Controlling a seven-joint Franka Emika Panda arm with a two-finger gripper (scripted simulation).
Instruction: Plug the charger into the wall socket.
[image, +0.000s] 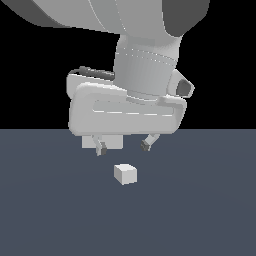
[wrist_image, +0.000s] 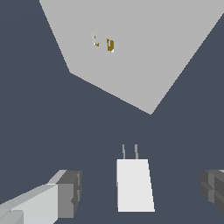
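Exterior view, left to right: wall socket (image: 102, 142) standing upright on the dark surface (image: 200, 210), far behind the gripper (image: 124, 146) and mostly hidden by it, only a pale strip visible beside the left finger. Gripper hanging above the surface, fingers spread wide apart, nothing held. Charger (image: 125, 173) resting on the surface below and nearer the camera than the fingertips, clear of both, roughly centred under the gap.

Wrist view: left finger pad (wrist_image: 70, 193), then charger (wrist_image: 134, 184), then right finger pad (wrist_image: 214, 189); charger between the pads, closer to neither by much, with open surface on each side. Two thin prongs at the charger's far end, pointing toward the wall socket (wrist_image: 140, 52). Small yellowish marks on the plate offset from the charger's line.

Step in hand, as judged: approach and grasp of the charger.

- Descend straight down, keeping the charger centred between the pads.
- Stop short of surface contact.
- Close on the flat side faces, never on the prong end.
- Avoid nudging the block with one pad first; rotation likely in so light a body.
- Preserve prong heading toward the plate to simplify later alignment with the marks.
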